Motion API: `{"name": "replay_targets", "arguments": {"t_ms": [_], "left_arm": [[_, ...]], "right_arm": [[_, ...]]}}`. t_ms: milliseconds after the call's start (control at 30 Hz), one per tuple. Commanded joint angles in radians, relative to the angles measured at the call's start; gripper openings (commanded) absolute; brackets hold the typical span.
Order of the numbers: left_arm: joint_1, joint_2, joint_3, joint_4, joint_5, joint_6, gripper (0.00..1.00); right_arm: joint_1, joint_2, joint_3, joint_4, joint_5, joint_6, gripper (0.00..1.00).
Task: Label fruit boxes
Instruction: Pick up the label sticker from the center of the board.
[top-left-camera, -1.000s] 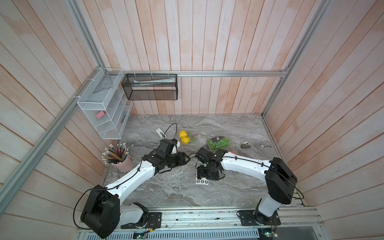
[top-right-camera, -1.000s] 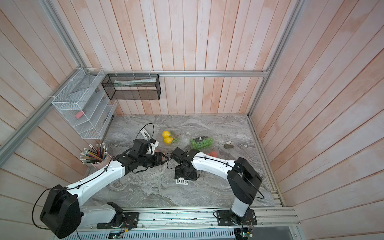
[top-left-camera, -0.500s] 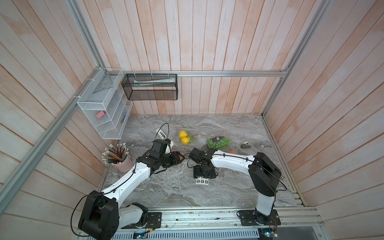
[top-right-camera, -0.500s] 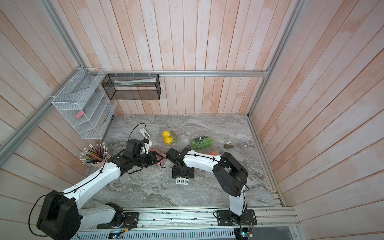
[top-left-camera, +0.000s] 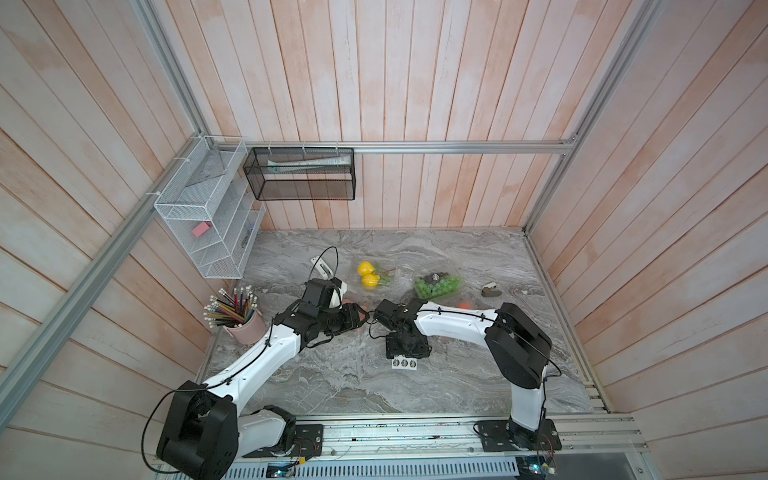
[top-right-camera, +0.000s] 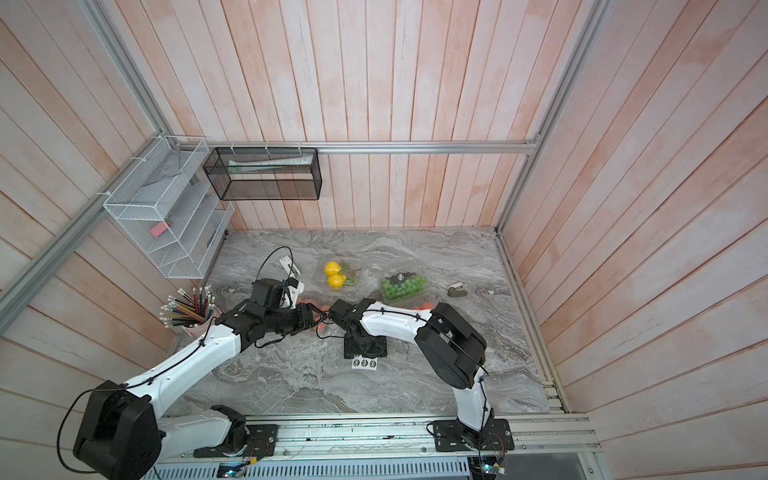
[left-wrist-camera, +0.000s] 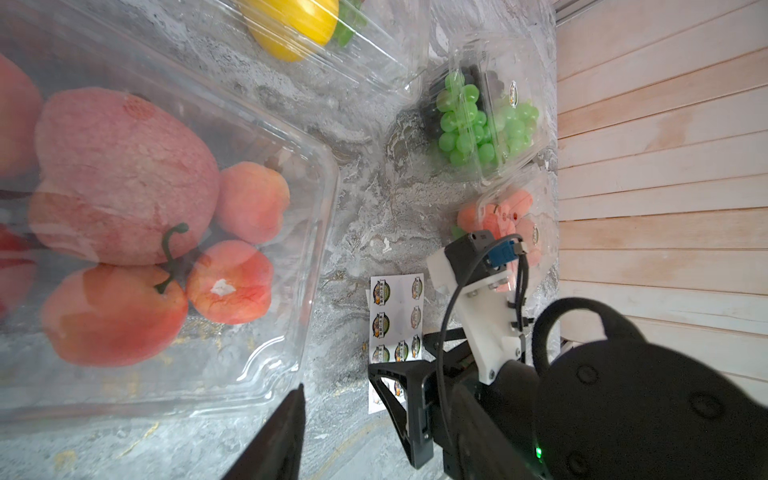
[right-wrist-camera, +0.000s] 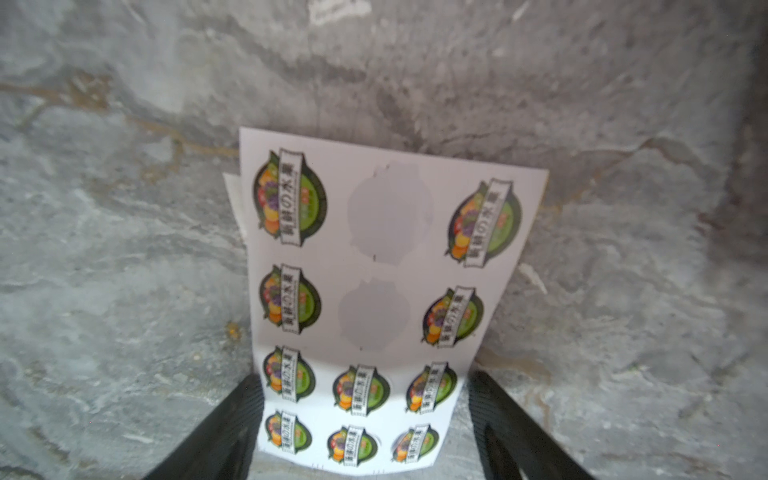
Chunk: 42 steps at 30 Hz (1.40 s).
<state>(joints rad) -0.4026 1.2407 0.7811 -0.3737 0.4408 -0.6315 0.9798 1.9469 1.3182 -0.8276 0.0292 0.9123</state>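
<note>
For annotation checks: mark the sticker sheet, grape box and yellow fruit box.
sticker sheet (right-wrist-camera: 380, 268): right wrist view, backing between peeled spots
grape box (top-left-camera: 438, 286): in a top view, over the green grapes
yellow fruit box (top-left-camera: 369, 281): in a top view, over a yellow fruit

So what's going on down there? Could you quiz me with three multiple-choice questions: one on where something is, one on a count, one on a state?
1. Where is the sticker sheet?
A) in the wire basket
B) in the pencil cup
C) lying on the table

2. How many blank spots does the sheet show where stickers have been peeled off?
A) two
B) five
C) none

3. How do the right fingers stand?
A) shut on a pencil
B) open, one on each side of the sheet
C) shut on a grape box

Answers:
1 C: the right wrist view shows it lying on the grey marble.
2 A: two pale blanks sit in the middle column.
3 B: a black finger shows at each edge of the sheet, with a wide gap between them.
</note>
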Motion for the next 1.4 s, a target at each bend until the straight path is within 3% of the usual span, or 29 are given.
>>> {"name": "replay_targets", "arguments": {"t_ms": [0, 467, 733, 1067, 1367], "left_arm": [[0.005, -0.002, -0.023, 0.016, 0.007, 0.019, 0.58], [0.005, -0.016, -0.053, 0.053, 0.02, 0.015, 0.56], [0.0, -0.027, -0.09, 0.156, 0.068, 0.02, 0.54], [-0.051, 0.005, -0.172, 0.438, 0.175, 0.012, 0.54], [-0.116, 0.043, -0.221, 0.713, 0.249, 0.031, 0.58]], "right_arm": [[0.011, 0.041, -0.02, 0.021, 0.028, -0.004, 0.79], [0.011, -0.051, -0.142, 0.169, -0.009, -0.003, 0.48], [0.008, -0.152, -0.239, 0.279, 0.006, -0.024, 0.42], [0.003, -0.312, -0.394, 0.461, 0.044, -0.072, 0.39], [-0.006, -0.504, -0.493, 0.664, 0.076, -0.265, 0.38]]}}
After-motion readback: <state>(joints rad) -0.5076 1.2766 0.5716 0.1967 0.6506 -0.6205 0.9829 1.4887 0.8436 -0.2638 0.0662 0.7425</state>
